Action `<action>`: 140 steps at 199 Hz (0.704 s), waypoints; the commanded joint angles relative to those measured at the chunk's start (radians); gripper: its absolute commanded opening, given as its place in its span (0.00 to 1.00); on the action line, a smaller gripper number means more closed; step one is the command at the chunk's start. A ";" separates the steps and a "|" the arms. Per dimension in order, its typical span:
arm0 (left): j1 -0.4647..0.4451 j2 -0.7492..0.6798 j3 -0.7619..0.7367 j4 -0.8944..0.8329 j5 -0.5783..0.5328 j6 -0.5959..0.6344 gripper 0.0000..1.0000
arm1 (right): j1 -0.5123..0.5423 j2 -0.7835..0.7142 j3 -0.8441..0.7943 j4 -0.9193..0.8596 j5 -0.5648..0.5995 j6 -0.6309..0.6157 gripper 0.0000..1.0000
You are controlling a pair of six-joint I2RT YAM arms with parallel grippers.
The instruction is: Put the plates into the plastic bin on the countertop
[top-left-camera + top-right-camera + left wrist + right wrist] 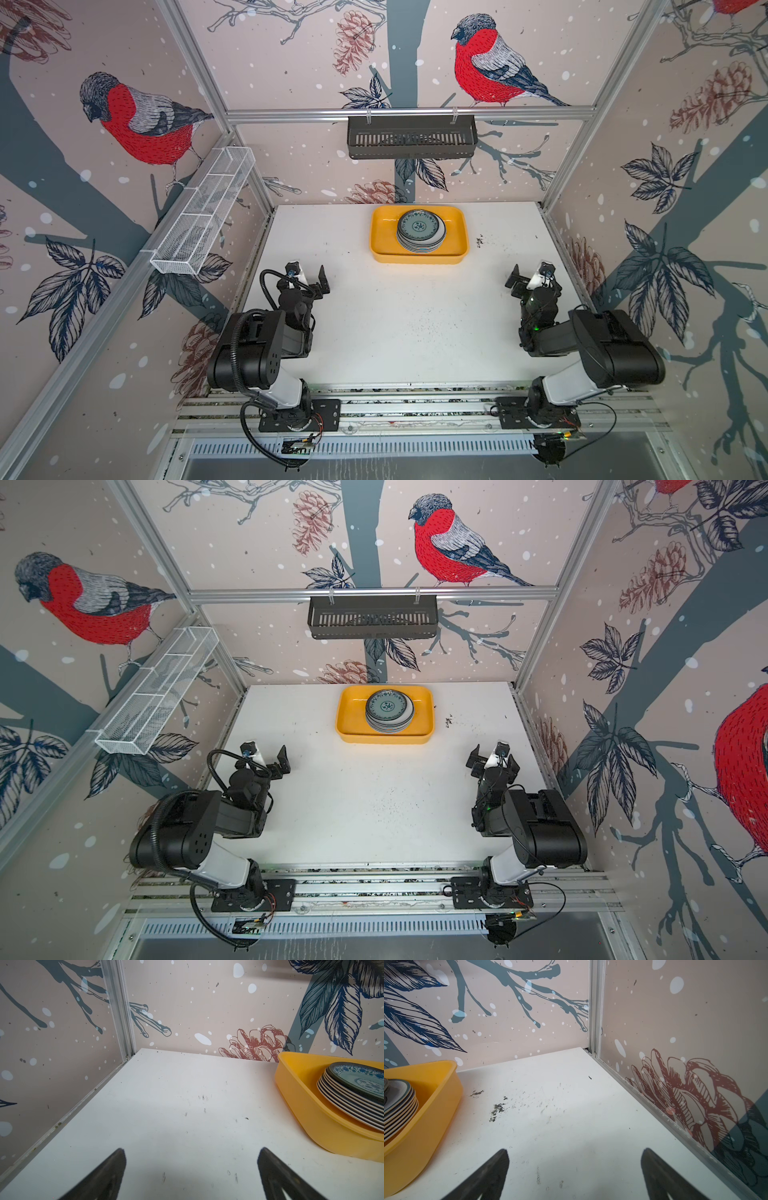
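The left gripper [308, 279] [191, 1154] is hanging just over the countertop [407, 328] with its jaws standing wide apart, and only bare, scuffed white surface is showing between them in the left wrist view. The right gripper [534, 280] [575, 1154] is mirroring it on the other side, jaws equally wide, with only tabletop showing between the fingers [492, 1169].

The plates [420, 230] [388, 710] are sitting in one pile about the middle of the plastic bin [379, 239] [345, 719]. The top one is grey-blue with a blue flowered band, and the striped rims of the others are showing beneath it in the left wrist view [340, 1103]. The pile is rising above the bin's yellow wall [301, 1095].

Seen from the left jaws, the bin is lying ahead and off toward the other arm, well apart from the fingertips. Seen from the right jaws, it is lying ahead and off toward the left arm [436, 1088], again well apart. In both top views the bin is lying beyond the gap between the two grippers (each arm is folded back near its own base).

A dark scuff patch [497, 1110] is marking the countertop ahead of the right jaws, between them and the bin.
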 commanded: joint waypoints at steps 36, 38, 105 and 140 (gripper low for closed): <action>-0.002 -0.004 -0.004 0.031 -0.012 0.020 0.99 | 0.046 0.008 0.002 0.060 0.069 -0.042 1.00; -0.002 -0.003 -0.004 0.031 -0.012 0.020 0.99 | 0.046 0.009 0.002 0.060 0.071 -0.043 1.00; -0.006 0.000 0.033 -0.032 0.102 0.068 0.99 | 0.035 0.005 0.008 0.044 0.041 -0.037 1.00; -0.005 0.000 0.032 -0.030 0.102 0.067 0.99 | 0.023 0.008 0.018 0.023 0.020 -0.028 1.00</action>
